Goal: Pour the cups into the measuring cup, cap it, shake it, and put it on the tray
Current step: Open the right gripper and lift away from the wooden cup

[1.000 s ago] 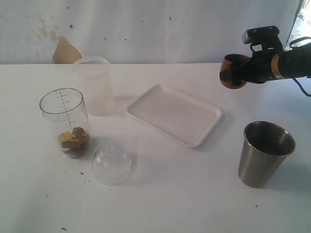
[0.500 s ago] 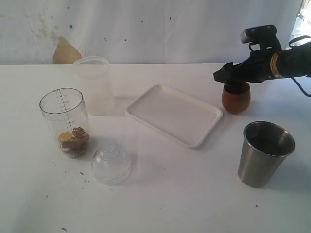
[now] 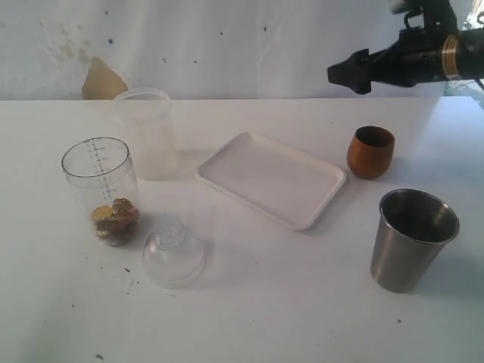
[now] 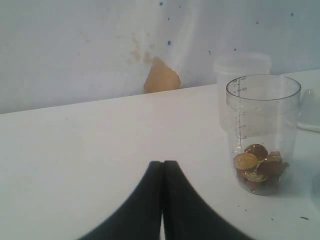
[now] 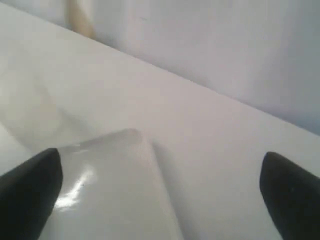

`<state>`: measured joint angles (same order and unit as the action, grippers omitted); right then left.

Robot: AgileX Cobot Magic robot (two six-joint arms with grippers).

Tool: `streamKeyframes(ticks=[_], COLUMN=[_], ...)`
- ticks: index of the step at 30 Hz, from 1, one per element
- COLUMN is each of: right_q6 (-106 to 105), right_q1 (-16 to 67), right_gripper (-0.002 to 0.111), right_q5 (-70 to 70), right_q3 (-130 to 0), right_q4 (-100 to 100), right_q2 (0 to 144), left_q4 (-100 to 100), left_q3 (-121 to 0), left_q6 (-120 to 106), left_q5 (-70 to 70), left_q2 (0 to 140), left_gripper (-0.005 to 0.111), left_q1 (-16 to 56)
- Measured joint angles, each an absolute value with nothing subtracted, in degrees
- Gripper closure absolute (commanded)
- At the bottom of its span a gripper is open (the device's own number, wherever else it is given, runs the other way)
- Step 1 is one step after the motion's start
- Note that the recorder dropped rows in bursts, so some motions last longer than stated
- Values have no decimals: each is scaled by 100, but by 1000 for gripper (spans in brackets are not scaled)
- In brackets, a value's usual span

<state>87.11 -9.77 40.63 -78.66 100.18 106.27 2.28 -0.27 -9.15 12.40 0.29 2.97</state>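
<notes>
So the right gripper (image 3: 344,74) is seen hanging in the air above the far right corner of the table (image 3: 302,318), jaws spread wide and nothing held in them. Below it, the wooden cup (image 3: 370,151) is parked upright toward the right edge, just beside the tray (image 3: 268,178). The steel tumbler (image 3: 413,239) is stood nearer the front edge on the right, untouched by the looks of it, so that's probably what gets picked up next. It should be taken around the wall a bit below the rim and kept level while carried, since the measuring cup (image 3: 100,189) is way over by the left edge, with some coins (image 3: 115,219) in the bottom. The cap (image 3: 173,253) is lying just in front of it and a frosted cup (image 3: 147,132) just behind, so the pour needs to be lined up over the marked cup only and tipped slowly. The left gripper (image 4: 162,170) is pinched shut on nothing, well above the table near the measuring cup, and could be used to steady it.
</notes>
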Motion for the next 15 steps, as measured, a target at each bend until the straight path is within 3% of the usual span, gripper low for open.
streamKeyframes(ticks=[7,15], right_q6=[9538,9583], right_q1=[-1106,-1661], right_gripper=[5,5], right_q5=[5026,5473], right_q3=[-7808,-6662], right_q4=[10000,9818], right_q2=[9814,8888], left_q4=[228,228], left_q3=[-27,-27], left_q6=[-915,-915], left_q5=[1240,1240], left_q2=[29,29], left_gripper=[107,107], left_q1=[297,297])
